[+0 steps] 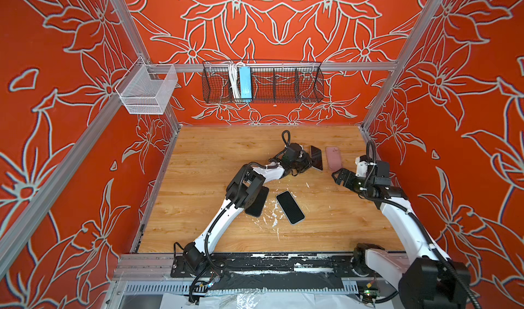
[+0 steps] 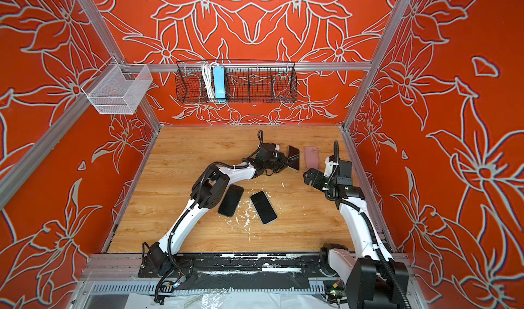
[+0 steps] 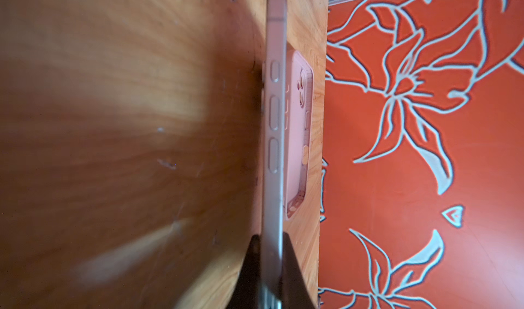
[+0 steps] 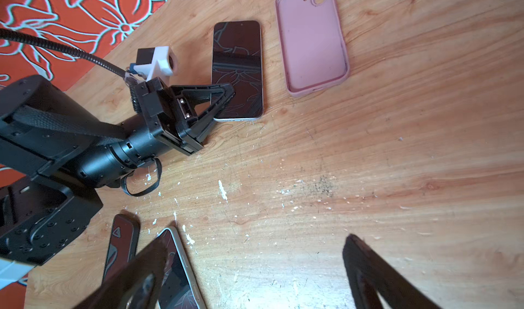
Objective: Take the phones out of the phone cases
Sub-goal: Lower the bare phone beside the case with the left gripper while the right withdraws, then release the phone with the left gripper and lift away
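While the left pincer (image 1: 307, 160) clamps one end of the phone (image 1: 316, 157), both top views show the pink case (image 1: 334, 158) lying on the table (image 1: 212, 157) just beside it. The right pincer (image 1: 338, 177) hangs wide by the case's near end, gripping nothing. Two more phones (image 1: 290, 207) lie flat nearer the arm bases.

From the left wrist, the phone (image 3: 274, 123) is edge-on, pink rim and side buttons showing, pinched between dark fingers (image 3: 293, 265); the case (image 3: 297, 140) lies beyond it.

From the right wrist, the phone (image 4: 237, 69) shows its dark screen, and the case (image 4: 312, 38) lies open side up, apart from it.
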